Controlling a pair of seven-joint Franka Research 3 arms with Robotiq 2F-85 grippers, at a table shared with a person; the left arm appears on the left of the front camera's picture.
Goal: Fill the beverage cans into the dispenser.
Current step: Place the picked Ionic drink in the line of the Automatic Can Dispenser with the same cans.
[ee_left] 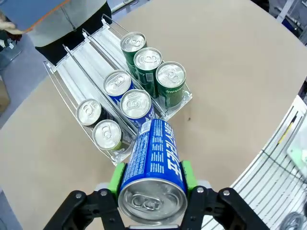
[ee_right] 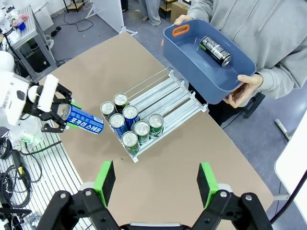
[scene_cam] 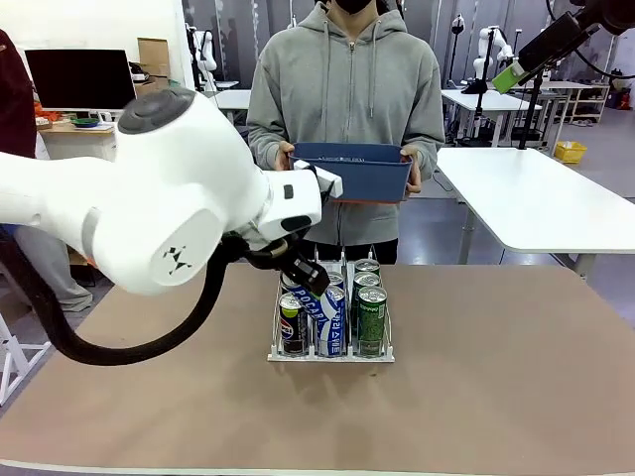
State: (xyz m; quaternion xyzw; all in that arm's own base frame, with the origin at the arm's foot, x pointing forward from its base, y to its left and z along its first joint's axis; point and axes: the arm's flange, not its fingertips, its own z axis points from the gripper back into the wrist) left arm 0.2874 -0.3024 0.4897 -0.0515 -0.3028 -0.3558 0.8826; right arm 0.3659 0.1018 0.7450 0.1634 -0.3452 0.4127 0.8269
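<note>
**Left gripper holds Pocari can at dispenser front; can not yet loaded**

We find the left gripper clamped on a blue-and-white Pocari can, pads on its sides. The can lies along the fingers, silver top toward the wrist and base aimed at the front lip of the dispenser. Our judgement: the grip suits carrying, but the can must be stood upright before it goes in.

Seven cans stand in the dispenser, one kind per lane, all crowded to its front: three green cans, two blue cans, two black cans. We take it the lanes slope fwd, so stock gathers at the lip. The rear of every lane is bare. The likely entry pt is the mid lane, behind the blue pair.

Obstructions: the standing cans block a front approach, and the wire dividers leave little side room.

The right gripper is spread and empty, raised well clear on the dispenser's robot side. Beyond the dispenser's rear, a person holds a blue bin w/ one spare black can lying inside.
</note>
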